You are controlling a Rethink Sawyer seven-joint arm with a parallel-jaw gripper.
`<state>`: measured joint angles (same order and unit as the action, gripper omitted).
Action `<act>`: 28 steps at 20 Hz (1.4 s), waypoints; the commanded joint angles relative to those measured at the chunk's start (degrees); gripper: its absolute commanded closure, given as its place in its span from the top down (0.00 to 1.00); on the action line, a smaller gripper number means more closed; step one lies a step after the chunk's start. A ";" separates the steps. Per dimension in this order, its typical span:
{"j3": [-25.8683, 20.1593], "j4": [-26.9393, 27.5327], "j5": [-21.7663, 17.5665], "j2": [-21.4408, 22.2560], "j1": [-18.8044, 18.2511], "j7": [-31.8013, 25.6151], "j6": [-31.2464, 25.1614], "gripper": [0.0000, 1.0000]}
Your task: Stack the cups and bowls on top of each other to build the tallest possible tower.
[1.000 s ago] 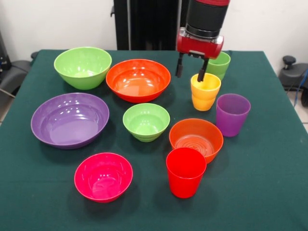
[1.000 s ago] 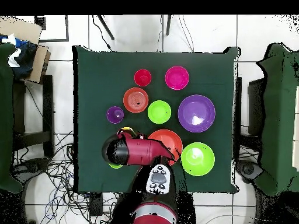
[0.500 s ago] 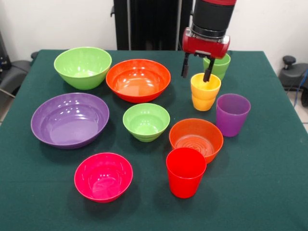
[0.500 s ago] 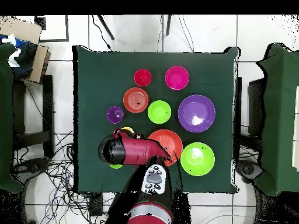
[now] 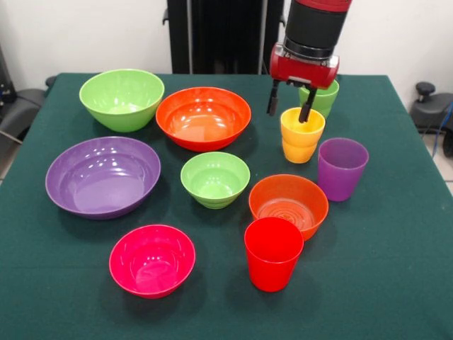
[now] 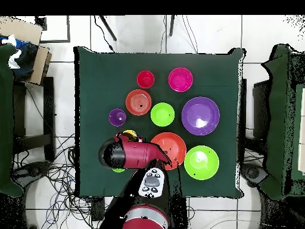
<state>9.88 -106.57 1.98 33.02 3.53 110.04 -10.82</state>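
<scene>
— Where is the pincer (image 5: 290,110)?
— It hangs straight down from the red and black arm (image 5: 311,32), fingers apart, one tip at the yellow cup's (image 5: 301,134) rim, the other left of it.
— And the cup?
— Upright, mouth up, on the green worktop (image 5: 396,234), just before the light green cup (image 5: 324,95), near the purple cup (image 5: 342,168) and large orange bowl (image 5: 203,117).

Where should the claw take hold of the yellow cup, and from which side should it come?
Probably at the rim, from straight above. The yellow cup stands upright with its mouth open upward, and the open claw hangs over its rim. The light green cup and purple cup stand close by, so a sideways approach looks crowded.
</scene>
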 commanded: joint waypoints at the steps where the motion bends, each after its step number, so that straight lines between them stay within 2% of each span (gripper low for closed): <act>1: -1.33 5.47 2.50 -6.14 1.90 10.89 6.86 1.00; 6: -0.75 6.63 3.20 -8.55 2.50 10.28 8.33 1.00; 14: -0.37 7.93 3.54 -9.22 3.09 8.99 7.68 1.00; 28: 0.40 6.51 4.44 -7.37 4.51 9.77 5.38 1.00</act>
<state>13.45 -103.28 3.80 25.69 6.89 110.09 -4.84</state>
